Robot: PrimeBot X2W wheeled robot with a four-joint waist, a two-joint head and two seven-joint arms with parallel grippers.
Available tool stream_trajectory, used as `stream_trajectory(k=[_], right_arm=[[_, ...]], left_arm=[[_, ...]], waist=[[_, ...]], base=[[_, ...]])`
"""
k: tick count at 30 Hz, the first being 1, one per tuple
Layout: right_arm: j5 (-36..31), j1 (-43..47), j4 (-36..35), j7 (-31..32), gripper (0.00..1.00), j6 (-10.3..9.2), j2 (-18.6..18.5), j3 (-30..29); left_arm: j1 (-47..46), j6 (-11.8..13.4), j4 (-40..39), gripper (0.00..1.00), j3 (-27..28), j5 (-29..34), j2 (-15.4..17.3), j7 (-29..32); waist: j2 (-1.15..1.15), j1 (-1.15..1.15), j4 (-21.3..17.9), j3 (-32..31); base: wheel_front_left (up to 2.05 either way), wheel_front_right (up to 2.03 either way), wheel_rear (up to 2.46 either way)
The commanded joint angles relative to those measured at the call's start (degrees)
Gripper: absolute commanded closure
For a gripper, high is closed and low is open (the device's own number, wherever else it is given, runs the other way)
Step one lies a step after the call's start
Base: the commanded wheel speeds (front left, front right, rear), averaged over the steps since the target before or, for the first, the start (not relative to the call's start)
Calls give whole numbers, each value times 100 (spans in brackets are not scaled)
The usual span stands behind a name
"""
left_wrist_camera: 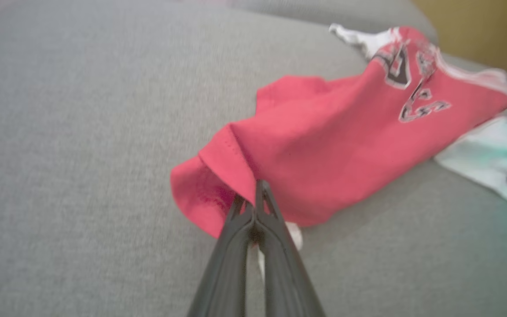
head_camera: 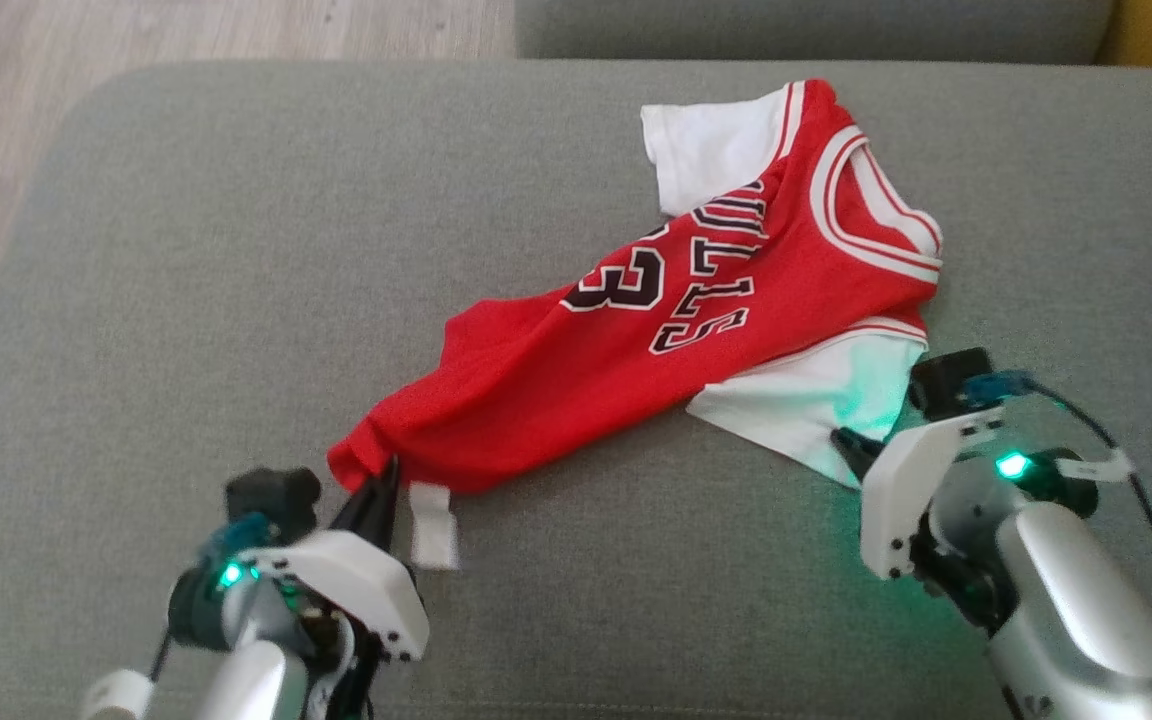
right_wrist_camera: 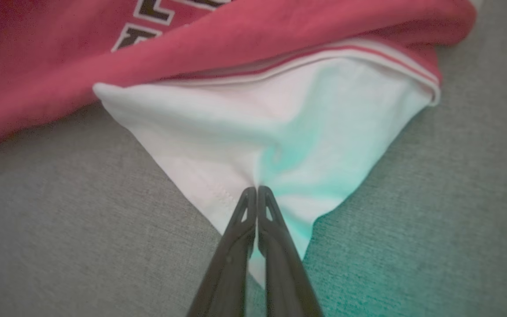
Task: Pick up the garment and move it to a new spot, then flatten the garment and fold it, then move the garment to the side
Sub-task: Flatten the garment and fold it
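On the grey cushion (head_camera: 236,250), the garment (head_camera: 636,330) lies slantwise. The left gripper (head_camera: 391,472) is clamped on its red hem corner, and the right gripper (head_camera: 844,440) is clamped on a white sleeve. Wooden floor (head_camera: 186,30) lies beyond. The jersey is rumpled red with black lettering and a 3.

The red jersey (head_camera: 626,340), with white sleeves, a white-striped collar and black lettering, is lying bunched and creased on the grey cushion (head_camera: 186,250). It is running diagonally from near the front edge toward the far edge, collar end farthest. The left gripper (head_camera: 388,472) is pinching its red hem, and the right gripper (head_camera: 844,440) is pinching its nearer white sleeve.
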Motion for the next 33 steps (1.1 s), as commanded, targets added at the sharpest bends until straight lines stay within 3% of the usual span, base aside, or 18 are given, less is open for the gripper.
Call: stream_trajectory(k=[1, 9, 22, 27, 33], right_arm=[[234, -22, -322, -158, 100, 44, 17, -74], [1046, 355, -1708, -222, 100, 44, -114, -767], [1804, 819, -4634, 450, 100, 44, 6, -2181], [1966, 347, -5610, 996, 100, 44, -20, -2653], [2029, -913, -5749, 1590, 100, 44, -305, -3042]], left_arm=[[-212, -40, -433, 100, 254, -160, 27, -50], [-20, -36, -1920, 100, 509, -856, -1, 211], [-13, -6, -3953, 100, 637, -1394, 122, 897], [-591, -54, -4649, 100, 691, -1564, 320, 1394], [-1880, -85, -4807, 100, 793, -1698, 571, 2029]], waist=[[0, 0, -44, -129], [0, 0, -268, -521], [0, 0, -609, -926], [0, 0, -673, -935], [0, 0, -691, -673]], base=[[0, 0, 0], [0, 0, 0], [0, 0, 0], [0, 0, 0], [0, 0, 0]])
